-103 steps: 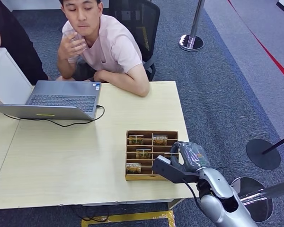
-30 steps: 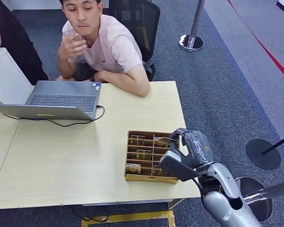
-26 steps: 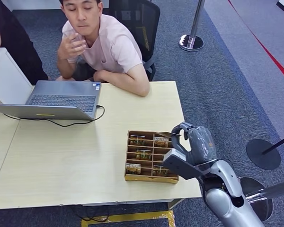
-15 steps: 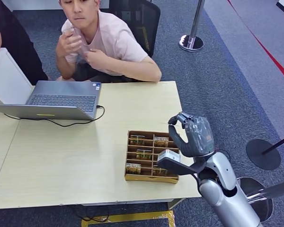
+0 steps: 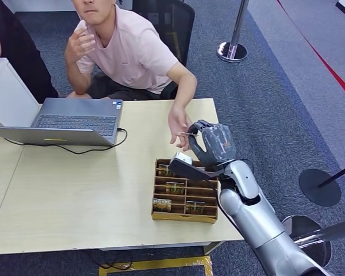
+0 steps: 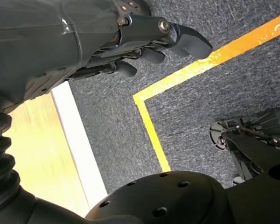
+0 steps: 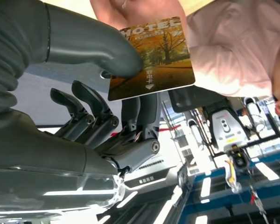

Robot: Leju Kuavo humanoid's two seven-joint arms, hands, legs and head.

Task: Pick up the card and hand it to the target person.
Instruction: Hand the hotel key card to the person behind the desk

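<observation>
My right hand (image 5: 212,144) is raised above the far edge of the wooden card tray (image 5: 184,215) and pinches a hotel card (image 7: 154,58) between thumb and finger. The card shows an autumn tree picture; in the head view the card (image 5: 184,135) is edge-on, a thin line. The person in a pink shirt (image 5: 135,49) sits behind the table and reaches an open hand (image 5: 178,123) to the card's far end. My left hand (image 6: 145,44) hangs beside the table over the carpet with nothing in its fingers.
Several more cards lie in the tray's slots. An open laptop (image 5: 71,118) with a black cable sits at the table's (image 5: 75,190) far left. A second person in black (image 5: 14,52) is at the far left. Stanchion bases (image 5: 319,187) stand on the carpet at right.
My right hand lifted the card out of the tray and carried it up and left toward the person. The person sat up and stretched an arm out to meet it.
</observation>
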